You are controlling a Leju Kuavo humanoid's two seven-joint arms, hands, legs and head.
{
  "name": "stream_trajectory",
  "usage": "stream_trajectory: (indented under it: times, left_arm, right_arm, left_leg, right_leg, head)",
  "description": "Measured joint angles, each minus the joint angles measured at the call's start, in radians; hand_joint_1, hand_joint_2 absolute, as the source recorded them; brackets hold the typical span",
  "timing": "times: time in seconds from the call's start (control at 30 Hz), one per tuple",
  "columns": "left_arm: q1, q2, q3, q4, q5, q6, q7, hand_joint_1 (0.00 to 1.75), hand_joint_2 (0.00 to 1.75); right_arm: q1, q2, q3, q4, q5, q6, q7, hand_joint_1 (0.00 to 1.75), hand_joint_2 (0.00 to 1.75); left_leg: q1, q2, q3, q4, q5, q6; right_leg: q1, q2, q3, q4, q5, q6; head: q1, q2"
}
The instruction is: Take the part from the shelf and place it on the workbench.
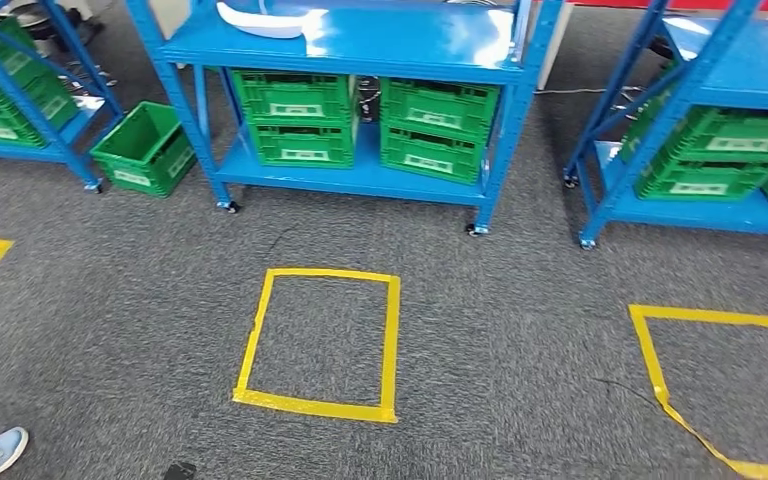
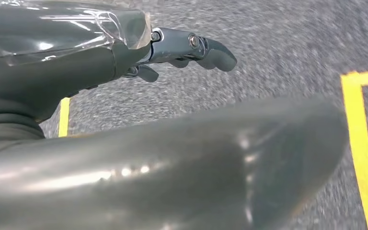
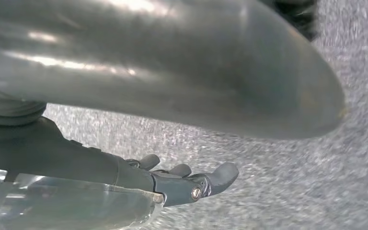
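The white part [image 1: 260,20] was seen untouched on the far shelf [image 1: 410,45]; both hands [image 2: 187,48] [image 3: 191,184] hung empty, fingers loosely spread, approach apparently unfinished.

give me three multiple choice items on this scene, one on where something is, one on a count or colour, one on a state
1. Where does the white part lie?
A. on the middle shelf rack's upper deck
B. inside the yellow tape square
C. in the green crate on the floor

2. How many green crates sit on the lower deck of the middle shelf rack?
A. two
B. four
C. six

3. What state is the left hand in?
A. holding the white part
B. pressing on a crate
C. holding nothing, over the carpet

Answers:
1. A, the head view shows the white part resting on the blue upper deck.
2. B, two stacks of two stand side by side there.
3. C, the left wrist view shows its fingers extended with only grey carpet beyond them.
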Motion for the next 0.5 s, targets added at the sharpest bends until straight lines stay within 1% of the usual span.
stream_trajectory:
  times: [0.03,0.07,0.1,0.13,0.17,0.2,0.23,0.27,0.3,0.33,0.37,0.4,0.43,0.47,0.5]
  left_arm:
    - [0.0,0.0,0.0,0.001,0.0,0.0,0.0,0.0,0.0]
    - [0.0,0.0,0.0,0.001,0.0,0.0,0.0,0.0,0.0]
    - [-0.001,0.0,0.0,0.001,0.0,0.0,0.0,0.0,0.0]
    - [-0.002,0.001,0.0,0.001,0.0,0.001,0.001,0.0,0.0]
    - [-0.004,0.001,0.0,0.001,0.0,0.001,0.001,0.0,0.0]
    - [-0.006,0.001,0.0,0.001,0.0,0.002,0.001,0.0,0.0]
    - [-0.007,0.001,0.0,0.002,0.0,0.003,0.001,0.0,0.0]
    - [-0.008,0.001,0.0,0.002,0.0,0.004,0.001,0.0,0.0]
    - [-0.008,0.002,0.001,0.002,0.0,0.005,0.001,0.0,0.0]
    - [-0.007,0.002,0.001,0.002,0.0,0.006,0.001,0.0,0.0]
    - [-0.006,0.003,0.001,0.002,0.0,0.007,0.001,0.0,0.0]
    - [-0.005,0.004,0.002,0.002,0.0,0.007,0.001,0.0,0.0]
    - [-0.004,0.004,0.002,0.002,0.0,0.007,0.001,0.0,0.0]
    - [-0.004,0.004,0.003,0.002,0.0,0.007,0.001,0.0,0.0]
    - [-0.004,0.004,0.003,0.002,0.0,0.007,0.001,0.0,0.0]
  right_arm:
    - [-0.002,-0.001,0.0,0.0,0.0,0.001,0.0,0.0,0.0]
    - [-0.004,-0.002,0.001,0.0,0.001,0.002,0.0,0.0,0.0]
    - [-0.006,-0.002,0.002,0.0,0.001,0.004,0.0,0.0,0.0]
    - [-0.007,-0.003,0.003,0.0,0.002,0.007,0.0,0.0,0.0]
    - [-0.006,-0.004,0.004,0.0,0.003,0.009,0.0,0.0,0.0]
    - [-0.004,-0.004,0.005,0.0,0.004,0.01,0.001,0.0,0.0]
    - [-0.003,-0.005,0.006,0.001,0.005,0.011,0.001,0.0,0.0]
    - [-0.002,-0.006,0.007,0.001,0.006,0.011,0.001,0.0,0.0]
    - [-0.002,-0.006,0.008,0.001,0.008,0.01,0.002,0.0,0.0]
    - [-0.003,-0.006,0.009,0.001,0.008,0.01,0.002,0.0,0.0]
    - [-0.003,-0.006,0.01,0.001,0.009,0.009,0.002,0.0,0.0]
    - [-0.002,-0.006,0.01,0.001,0.009,0.009,0.002,0.0,0.0]
    - [-0.001,-0.006,0.011,0.001,0.009,0.009,0.002,0.0,0.0]
    - [0.0,-0.006,0.012,0.001,0.009,0.009,0.002,0.0,0.0]
    - [-0.001,-0.006,0.013,0.001,0.009,0.008,0.002,0.0,0.0]
  left_leg:
    - [-0.001,0.013,-0.005,0.009,-0.004,-0.007]
    - [-0.003,0.025,-0.008,0.019,-0.01,-0.015]
    - [-0.004,0.036,-0.01,0.028,-0.014,-0.023]
    - [-0.005,0.045,-0.01,0.031,-0.016,-0.03]
    - [-0.004,0.055,-0.008,0.034,-0.017,-0.035]
    - [0.0,0.056,-0.008,0.036,-0.019,-0.041]
    - [0.004,0.041,-0.011,0.045,-0.03,-0.047]
    - [0.007,0.015,-0.02,0.071,-0.053,-0.052]
    - [0.011,-0.02,-0.038,0.117,-0.087,-0.057]
    - [0.012,-0.051,-0.063,0.18,-0.127,-0.06]
    - [0.013,-0.069,-0.091,0.249,-0.161,-0.061]
    - [0.012,-0.077,-0.113,0.302,-0.179,-0.061]
    - [0.012,-0.081,-0.121,0.323,-0.179,-0.058]
    - [0.012,-0.084,-0.109,0.303,-0.157,-0.053]
    - [0.011,-0.093,-0.08,0.244,-0.121,-0.045]
  right_leg:
    - [0.0,-0.023,0.042,-0.065,0.015,0.003]
    - [0.001,-0.04,0.072,-0.115,0.026,0.0]
    - [0.003,-0.051,0.087,-0.142,0.031,-0.008]
    - [0.007,-0.049,0.084,-0.142,0.032,-0.02]
    - [0.008,-0.037,0.079,-0.143,0.036,-0.029]
    - [0.006,-0.026,0.077,-0.144,0.039,-0.037]
    - [0.004,-0.015,0.075,-0.145,0.042,-0.044]
    - [0.001,-0.003,0.073,-0.147,0.047,-0.051]
    - [-0.001,0.008,0.072,-0.147,0.051,-0.057]
    - [0.0,0.019,0.068,-0.147,0.055,-0.062]
    - [0.002,0.032,0.064,-0.146,0.058,-0.065]
    - [0.005,0.046,0.061,-0.146,0.061,-0.066]
    - [0.008,0.06,0.06,-0.145,0.063,-0.066]
    - [0.011,0.075,0.059,-0.145,0.066,-0.065]
    - [0.013,0.091,0.059,-0.145,0.068,-0.064]
  head:
    - [0.0,0.0]
    - [-0.001,0.0]
    - [-0.002,0.0]
    - [-0.003,0.0]
    - [-0.003,0.0]
    - [-0.003,0.0]
    - [-0.004,0.0]
    - [-0.004,0.0]
    - [-0.005,0.0]
    - [-0.006,0.0]
    - [-0.006,0.0]
    - [-0.006,0.0]
    - [-0.006,0.0]
    - [-0.006,0.0]
    - [-0.006,0.0]
